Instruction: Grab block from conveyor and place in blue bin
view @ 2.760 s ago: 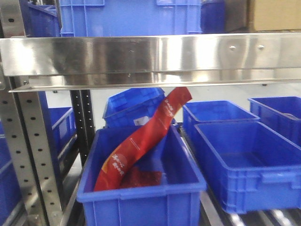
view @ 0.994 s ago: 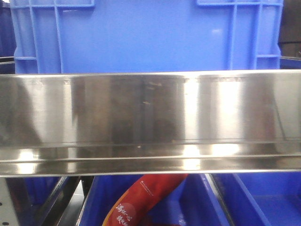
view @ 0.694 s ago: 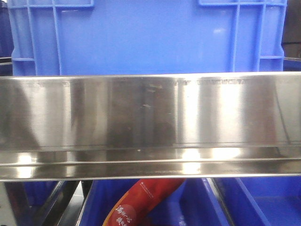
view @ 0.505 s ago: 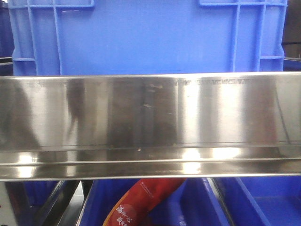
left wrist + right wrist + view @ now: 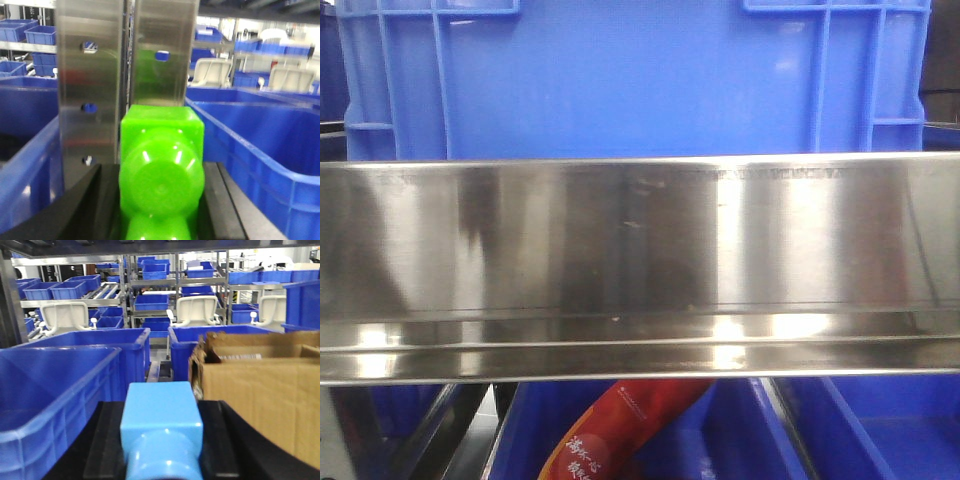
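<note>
Left wrist view: the left gripper (image 5: pixel 161 212) is clamped on a green block (image 5: pixel 161 150) held before a perforated steel post (image 5: pixel 90 75), with a blue bin (image 5: pixel 270 150) just to the right. The right gripper (image 5: pixel 161 452) is clamped on a light blue block (image 5: pixel 161 410), flanked by a second blue bin (image 5: pixel 50 390) and a cardboard box (image 5: pixel 260 400).

bright even light, white glare bands on the steel rail (image 5: pixel 640 250), near green block (image 5: pixel 161 175) softly blurred

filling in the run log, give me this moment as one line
left tool: shut on green block | right tool: shut on light blue block | front view: steel shelf rail under blue bin
</note>
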